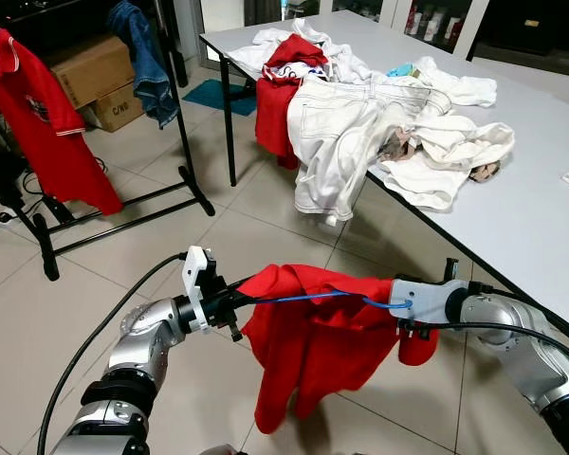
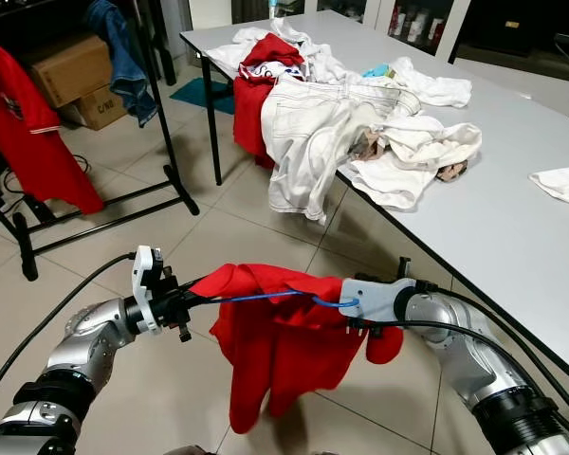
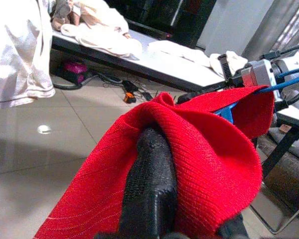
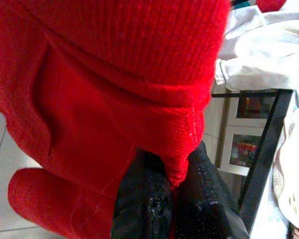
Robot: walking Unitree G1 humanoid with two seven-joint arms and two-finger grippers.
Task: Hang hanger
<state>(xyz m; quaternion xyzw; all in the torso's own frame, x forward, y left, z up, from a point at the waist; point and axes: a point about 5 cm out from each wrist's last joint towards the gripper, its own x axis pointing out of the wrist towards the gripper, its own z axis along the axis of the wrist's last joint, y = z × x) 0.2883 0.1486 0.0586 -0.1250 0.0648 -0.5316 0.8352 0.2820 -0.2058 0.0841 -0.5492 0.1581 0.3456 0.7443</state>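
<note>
Both grippers, left gripper (image 1: 235, 305) and right gripper (image 1: 398, 308), pinch the red garment (image 1: 313, 346) threaded on a blue hanger (image 1: 308, 297), which I judge is yet to reach the rack (image 1: 185, 142).

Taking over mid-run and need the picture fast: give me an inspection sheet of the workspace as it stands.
Surface: grey table, tiled floor.
Job's things: red sweater draped on a blue hanger, held between both arms.
Clutter: pile of clothes on the table, partly hanging over its edge.
Grippers: left gripper and right gripper shut on red sweater.
Cables: black cables along both arms.
Surroundings: black clothes rack with a red shirt; cardboard boxes.
</note>
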